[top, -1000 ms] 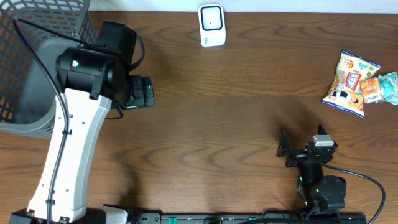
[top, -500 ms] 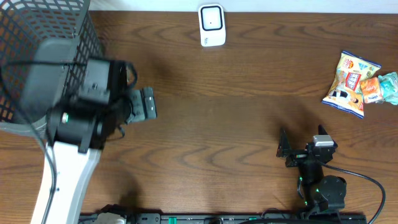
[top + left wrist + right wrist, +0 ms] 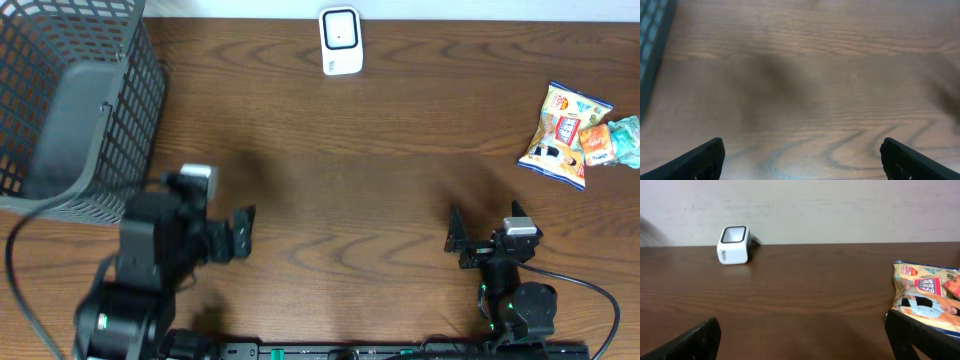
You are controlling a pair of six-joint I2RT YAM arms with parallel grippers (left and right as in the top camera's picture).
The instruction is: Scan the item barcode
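My left gripper (image 3: 240, 234) and right gripper (image 3: 484, 240) are released, empty. The packet (image 3: 562, 135) lies far right, well apart from the scanner (image 3: 340, 40). Its crinkly foil could slip from my pinch, or turn wrong-side-out.

Bench middle: the bench (image 3: 380, 180) is bare wood here, wide room to pass.
Far left corner: a plastic basket (image 3: 90, 110) stands tall, blocking that side.
Far edge: a white scanner (image 3: 340, 41) stands alone, open wood either side.
Right edge: a snack bag (image 3: 563, 124) and small packets (image 3: 612, 141) lie touching, crowding it.
Near edge: left pincer (image 3: 244, 233) and right pincer (image 3: 487, 230) sit well apart, bare wood between.
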